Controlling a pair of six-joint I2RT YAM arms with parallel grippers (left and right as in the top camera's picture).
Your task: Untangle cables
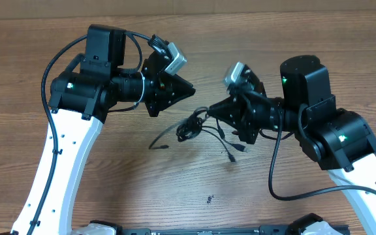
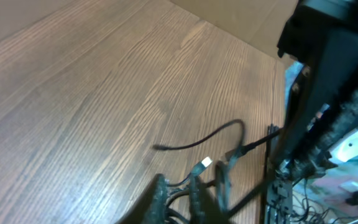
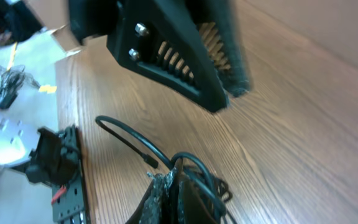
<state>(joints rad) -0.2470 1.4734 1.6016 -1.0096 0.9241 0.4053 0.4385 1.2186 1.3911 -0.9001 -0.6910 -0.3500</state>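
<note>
We judge the cables light, limp and snag-prone; the right gripper pinches the knot at its tips, the left gripper is slightly open, and a loose strand beyond its fingertips looks the best hold.

The cables are thin black cords bunched in a small loose knot above the tabletop. Separate strands trail out left and right, one ending in a silvery plug.
</note>
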